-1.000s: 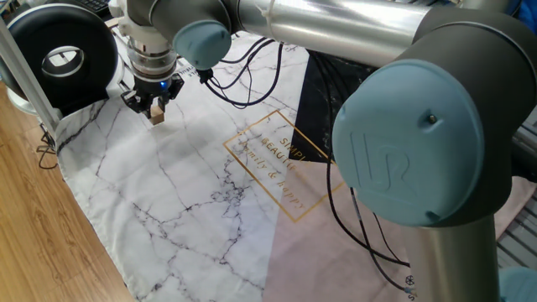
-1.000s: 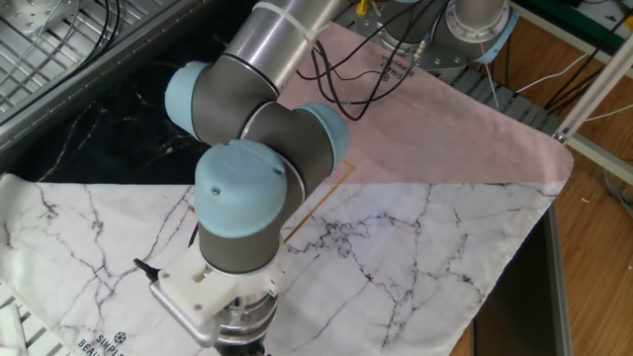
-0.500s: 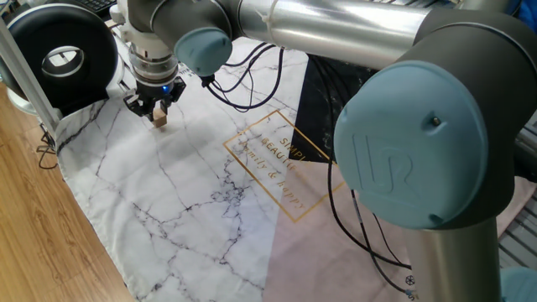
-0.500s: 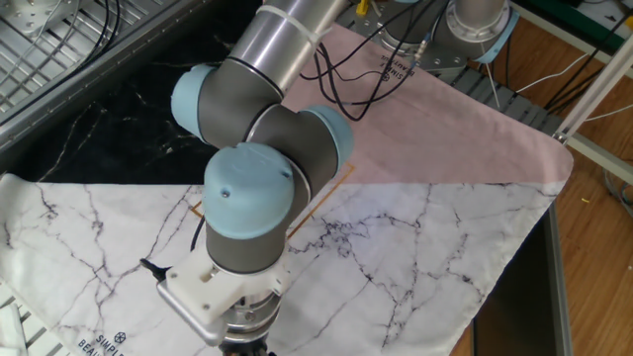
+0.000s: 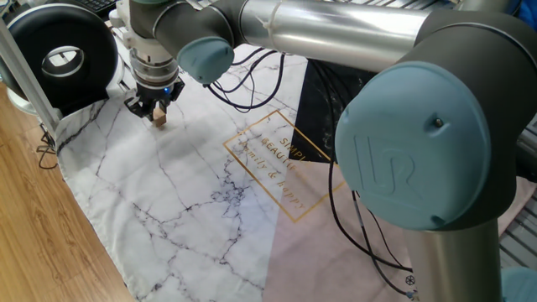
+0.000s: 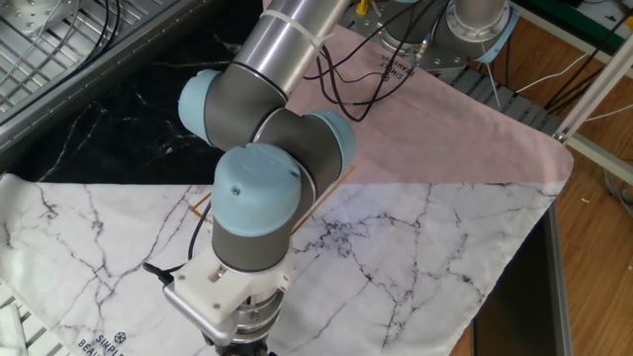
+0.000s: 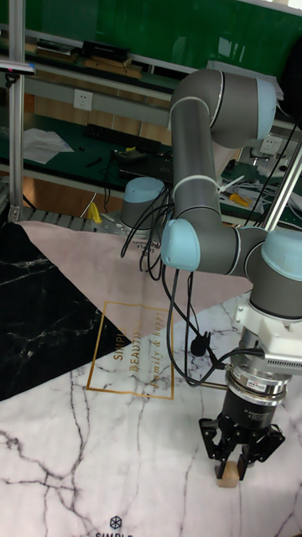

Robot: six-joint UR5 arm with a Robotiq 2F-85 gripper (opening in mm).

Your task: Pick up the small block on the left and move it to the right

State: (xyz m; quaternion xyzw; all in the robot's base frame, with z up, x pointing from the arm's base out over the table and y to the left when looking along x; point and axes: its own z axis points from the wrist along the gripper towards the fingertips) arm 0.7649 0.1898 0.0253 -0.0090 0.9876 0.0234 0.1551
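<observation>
The small block (image 5: 158,120) is a pale, tan wooden cube, seen in the tall fixed view (image 7: 226,475) with its flat faces squared and its underside at or just above the white marble-patterned cloth. It sits upright between the dark fingers of the arm's tool, which leave most of it in view. It lies near the cloth's edge, on the white veined section, well apart from the gold-framed lettering.
</observation>
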